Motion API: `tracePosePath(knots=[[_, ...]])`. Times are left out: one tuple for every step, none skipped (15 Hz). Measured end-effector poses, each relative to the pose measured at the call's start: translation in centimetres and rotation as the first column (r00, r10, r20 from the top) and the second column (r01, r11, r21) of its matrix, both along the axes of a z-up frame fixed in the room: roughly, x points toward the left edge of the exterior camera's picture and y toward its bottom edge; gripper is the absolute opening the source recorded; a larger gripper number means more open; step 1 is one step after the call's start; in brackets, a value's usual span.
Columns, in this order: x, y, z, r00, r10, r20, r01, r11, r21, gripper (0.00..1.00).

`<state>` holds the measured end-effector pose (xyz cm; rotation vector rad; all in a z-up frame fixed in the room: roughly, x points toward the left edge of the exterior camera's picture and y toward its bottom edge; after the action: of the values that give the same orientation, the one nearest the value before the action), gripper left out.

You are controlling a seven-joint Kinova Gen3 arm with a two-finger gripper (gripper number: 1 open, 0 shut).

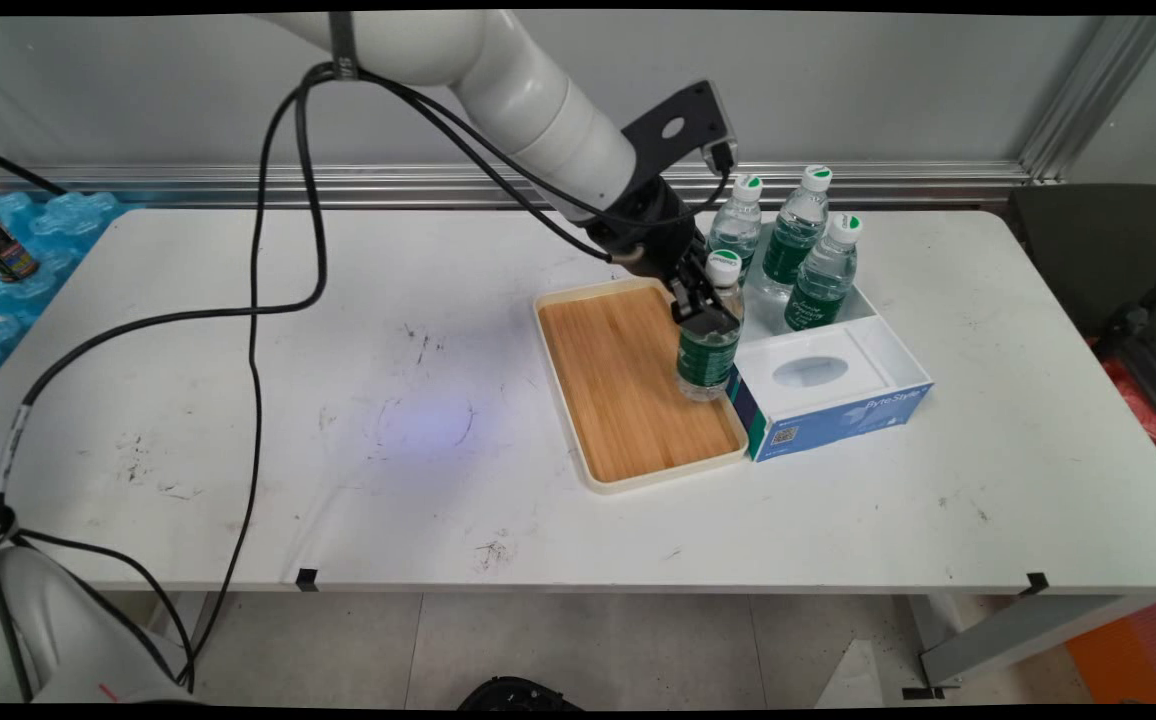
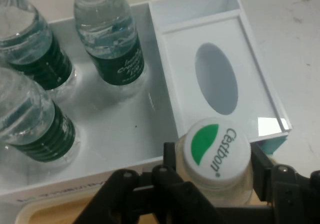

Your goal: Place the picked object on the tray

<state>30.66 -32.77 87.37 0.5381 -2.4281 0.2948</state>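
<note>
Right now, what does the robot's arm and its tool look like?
The arm is smooth, round and white. Long black cables hang from it in loops. A flat black bracket with a hole sits near its end. The tool is black, with two fingers.

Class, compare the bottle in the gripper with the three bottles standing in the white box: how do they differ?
The gripped bottle is over the wooden tray, clamped by the gripper; the three bottles stand free in the white box. It is alone; they are grouped. All share white-and-green caps and green labels.
</note>
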Motion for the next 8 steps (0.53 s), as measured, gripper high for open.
tracePosePath(knots=[[-0.1, -0.1, -0.3, 1.000, -0.001, 0.002, 0.001, 1.000, 0.001, 0.00], [-0.2, -0.3, -0.6, 1.000, -0.001, 0.004, 0.001, 1.000, 0.001, 0.00], [-0.4, -0.5, -0.8, 1.000, -0.002, 0.007, 0.002, 1.000, 0.002, 0.00], [-0.4, -0.6, -1.0, 1.000, -0.003, 0.009, 0.003, 1.000, 0.002, 0.00], [-0.5, -0.7, -1.2, 1.000, -0.004, 0.011, 0.004, 1.000, 0.002, 0.00], [-0.6, -0.8, -1.5, 1.000, -0.005, 0.014, 0.005, 1.000, 0.003, 0.00], [-0.7, -0.9, -1.6, 1.000, -0.007, 0.015, 0.007, 1.000, 0.003, 0.00], [-0.7, -1.0, -1.8, 1.000, -0.008, 0.016, 0.008, 1.000, 0.003, 0.00]])
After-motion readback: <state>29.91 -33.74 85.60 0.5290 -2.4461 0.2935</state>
